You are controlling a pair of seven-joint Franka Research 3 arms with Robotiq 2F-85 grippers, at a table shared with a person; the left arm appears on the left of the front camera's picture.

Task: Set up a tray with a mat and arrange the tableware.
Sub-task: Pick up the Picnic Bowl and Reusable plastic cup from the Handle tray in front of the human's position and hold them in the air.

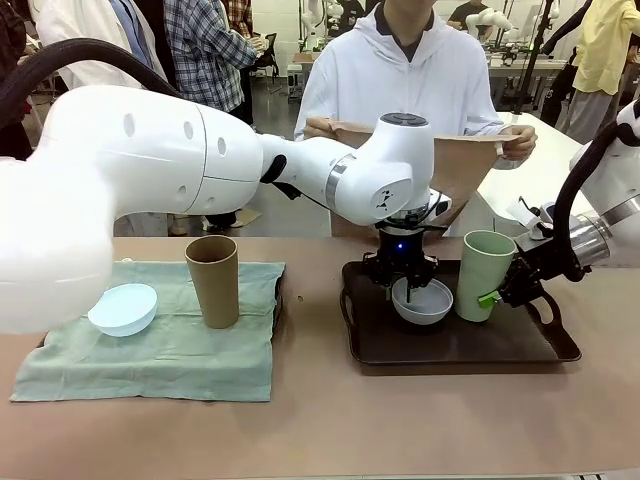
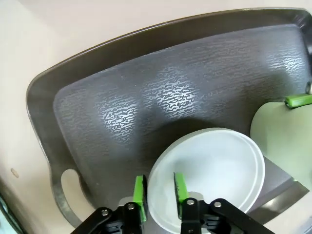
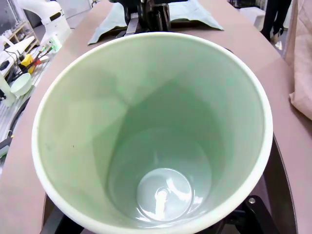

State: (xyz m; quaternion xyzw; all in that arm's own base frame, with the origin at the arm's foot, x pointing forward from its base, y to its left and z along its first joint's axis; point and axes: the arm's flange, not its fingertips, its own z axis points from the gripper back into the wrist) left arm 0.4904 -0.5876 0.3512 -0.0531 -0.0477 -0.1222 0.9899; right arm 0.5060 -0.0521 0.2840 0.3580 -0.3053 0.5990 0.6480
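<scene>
**Surface and room:** a pinkish-beige tabletop (image 1: pixel 320 420) is spanning a busy workshop.

**Near left:** a rumpled sage-green cloth mat (image 1: pixel 150 360) is lying flat. It is carrying a light blue shallow bowl (image 1: pixel 123 308) and, to the right, an upright brown tall tumbler (image 1: pixel 213 282).

**Near right:** a dark brown textured tray (image 1: pixel 460 350) is carrying a pale grey-white shallow bowl (image 2: pixel 209 170). An upright pale green tall tumbler (image 1: pixel 485 275) is standing just right of it.

**Grippers:**
- The left gripper (image 2: pixel 161 192) is straddling the grey-white bowl's rim, pads slightly apart. It is not yet pinching.
- The right gripper (image 1: pixel 497 293) is clamping the green tumbler from the right.

**Far:** a person in a white hooded top (image 1: pixel 400 70) is holding a brown sheet (image 1: pixel 470 160).

**Obscured:** the left arm is covering the sheet's middle.
</scene>
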